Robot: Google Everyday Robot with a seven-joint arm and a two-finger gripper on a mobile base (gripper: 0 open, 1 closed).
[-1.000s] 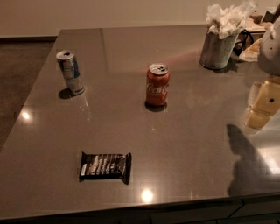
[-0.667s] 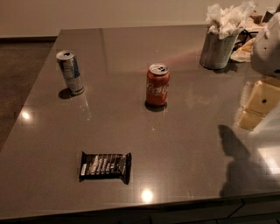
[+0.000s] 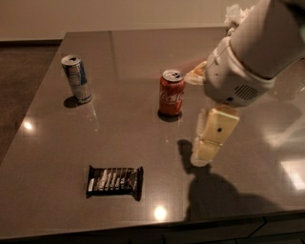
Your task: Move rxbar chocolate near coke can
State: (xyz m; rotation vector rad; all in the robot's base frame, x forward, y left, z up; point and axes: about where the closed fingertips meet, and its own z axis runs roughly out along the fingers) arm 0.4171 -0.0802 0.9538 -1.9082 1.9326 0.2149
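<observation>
Position: pincer hangs over table, camera-right of coke can, not touching; fully open. Flat rxbar chocolate near front edge, well apart from can.

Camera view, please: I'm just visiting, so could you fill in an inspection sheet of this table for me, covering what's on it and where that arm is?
Surface: dark glossy table, with light glints and a shadow at the front right.
Job's things: rxbar chocolate lies flat near the front edge, left of centre; coke can stands upright mid-table, well apart from it.
Clutter: silver-and-blue can upright at the left; white crumpled paper at the far right, mostly hidden by the arm.
Grippers: gripper hangs pointing down, right of the coke can, nothing seen in it.
Cables: nothing seen.
Surroundings: pale wall behind; dark floor at the left.
</observation>
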